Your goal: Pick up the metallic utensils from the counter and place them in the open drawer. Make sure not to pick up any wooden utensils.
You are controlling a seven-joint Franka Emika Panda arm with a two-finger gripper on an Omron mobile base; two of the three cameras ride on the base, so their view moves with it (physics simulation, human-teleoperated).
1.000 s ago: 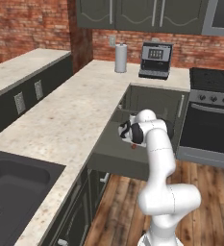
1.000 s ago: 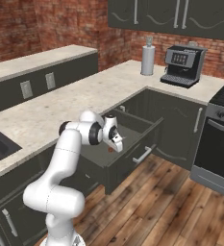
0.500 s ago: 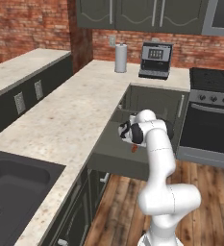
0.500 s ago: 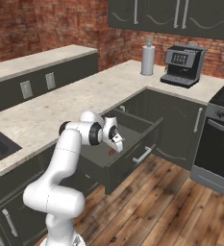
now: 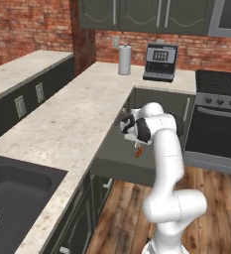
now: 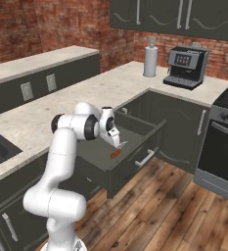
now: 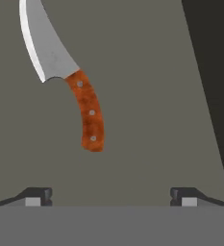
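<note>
A metallic utensil (image 7: 68,81), a curved silver blade on an orange-brown riveted handle, lies flat on the floor of the open drawer (image 7: 147,96). My gripper (image 7: 111,196) hangs just above it, open, with nothing between its fingertips (image 7: 36,195). From the base cameras, the gripper (image 5: 138,142) (image 6: 116,143) sits low inside the dark grey-green drawer (image 5: 118,166) (image 6: 135,149), with the utensil's orange handle (image 5: 138,153) (image 6: 116,154) right under it. The beige counter (image 5: 62,124) (image 6: 52,108) runs beside the drawer. The wooden utensils are out of view.
A coffee machine (image 5: 160,62) (image 6: 185,66) and a paper towel roll (image 5: 124,59) (image 6: 150,58) stand at the counter's far end. A stove (image 5: 216,119) (image 6: 223,142) flanks the drawer. A dark sink (image 5: 8,193) is set into the near counter.
The jaws have spread from nearly shut to wide open, letting go of the utensil, which now rests on the drawer floor. The arm has risen a little.
</note>
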